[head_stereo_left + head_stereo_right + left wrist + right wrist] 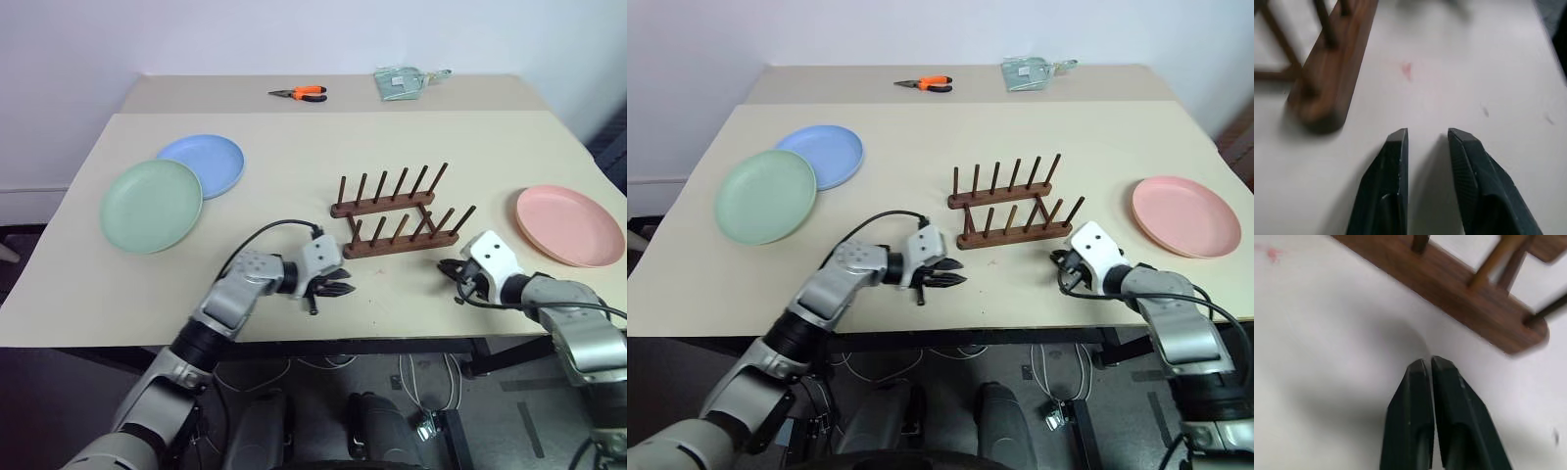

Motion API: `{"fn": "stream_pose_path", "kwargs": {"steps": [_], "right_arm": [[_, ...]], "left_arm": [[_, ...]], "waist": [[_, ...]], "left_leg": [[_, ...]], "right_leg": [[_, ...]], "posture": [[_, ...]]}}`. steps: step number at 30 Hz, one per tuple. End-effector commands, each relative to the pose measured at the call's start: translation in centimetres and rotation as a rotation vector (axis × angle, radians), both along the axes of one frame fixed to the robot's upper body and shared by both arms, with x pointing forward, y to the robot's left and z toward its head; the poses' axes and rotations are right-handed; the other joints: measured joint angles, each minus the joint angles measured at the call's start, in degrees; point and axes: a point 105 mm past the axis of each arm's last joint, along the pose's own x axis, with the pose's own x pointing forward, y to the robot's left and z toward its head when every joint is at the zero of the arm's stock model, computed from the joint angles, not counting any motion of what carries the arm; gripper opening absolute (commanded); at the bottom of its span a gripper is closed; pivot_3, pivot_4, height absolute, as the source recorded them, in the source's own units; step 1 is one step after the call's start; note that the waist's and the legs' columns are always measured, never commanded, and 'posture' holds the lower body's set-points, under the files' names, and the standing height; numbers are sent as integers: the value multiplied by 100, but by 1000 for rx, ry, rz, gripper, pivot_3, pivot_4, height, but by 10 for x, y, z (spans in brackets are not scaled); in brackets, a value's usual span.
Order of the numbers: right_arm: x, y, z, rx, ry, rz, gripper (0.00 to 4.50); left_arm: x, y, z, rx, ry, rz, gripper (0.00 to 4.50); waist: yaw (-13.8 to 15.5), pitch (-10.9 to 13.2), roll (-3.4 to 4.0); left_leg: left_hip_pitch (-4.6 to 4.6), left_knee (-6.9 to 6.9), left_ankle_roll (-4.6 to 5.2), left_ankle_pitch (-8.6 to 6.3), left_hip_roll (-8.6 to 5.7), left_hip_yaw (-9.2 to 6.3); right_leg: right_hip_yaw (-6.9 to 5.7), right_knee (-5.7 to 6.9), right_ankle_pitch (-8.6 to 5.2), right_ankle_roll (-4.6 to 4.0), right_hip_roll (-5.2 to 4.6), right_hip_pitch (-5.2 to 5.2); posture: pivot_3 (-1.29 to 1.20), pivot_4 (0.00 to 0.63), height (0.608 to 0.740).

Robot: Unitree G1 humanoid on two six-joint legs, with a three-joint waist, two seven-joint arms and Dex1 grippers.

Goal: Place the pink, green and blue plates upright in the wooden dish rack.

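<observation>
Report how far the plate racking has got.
Nothing is done: the dark wooden dish rack stands empty. Nothing is in hand: the left gripper is open, the right gripper shut on nothing. Left to rack: the round pink plate, green plate and blue plate, all flat.

- Wooden dish rack: dark reddish-brown, two parallel rails with upright pegs, empty, standing mid-table.
- Pink plate: lying flat, right of the rack, near the table's right edge.
- Green plate: lying flat, far left.
- Blue plate: flat, just behind the green one, its edge tucked under it.
</observation>
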Motion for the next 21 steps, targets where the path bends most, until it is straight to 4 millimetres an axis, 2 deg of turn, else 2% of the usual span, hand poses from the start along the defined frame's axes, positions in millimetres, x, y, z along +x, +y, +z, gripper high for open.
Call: {"fn": "stream_pose_path", "kwargs": {"steps": [1,5,8,11,15,18,21], "right_arm": [[16,0,-5,-49,-37,-48,53],[38,-1,-2,-96,-94,-114,53],[51,-3,2,-99,-140,-153,53],[62,-8,7,-113,-179,-188,53],[59,-13,16,-83,-185,-168,53],[48,-32,37,-124,-220,-161,863],[35,-73,67,-247,-288,-268,2343]], "left_arm": [[38,5,1,48,-78,230,1149],[66,7,2,42,-124,370,1149],[79,8,2,33,-128,427,1149],[82,4,4,22,-142,412,1149],[83,5,5,7,-151,419,1149],[76,7,13,-36,-165,386,1149],[45,2,39,-161,-217,215,1149]], "waist": [[-7,-1,-3],[-24,-3,-4],[-19,-3,-4],[-19,-3,-3],[-12,-3,-3],[-9,-3,-3],[-20,3,11]], "left_leg": [[2,4,0,0,1,0],[10,19,0,0,3,1],[12,19,0,0,4,2],[11,19,-1,1,3,7],[10,18,0,0,3,7],[9,18,1,-1,3,7],[-1,14,3,-2,3,10]], "right_leg": [[0,5,0,0,3,1],[0,15,1,1,5,8],[1,19,1,2,5,8],[2,18,1,2,3,8],[2,17,1,2,1,9],[2,17,0,3,0,8],[13,16,-2,5,-6,-5]], "posture": [[0,150,740],[0,150,740],[0,150,740],[0,150,740],[0,150,740],[0,150,740],[0,150,740]]}}
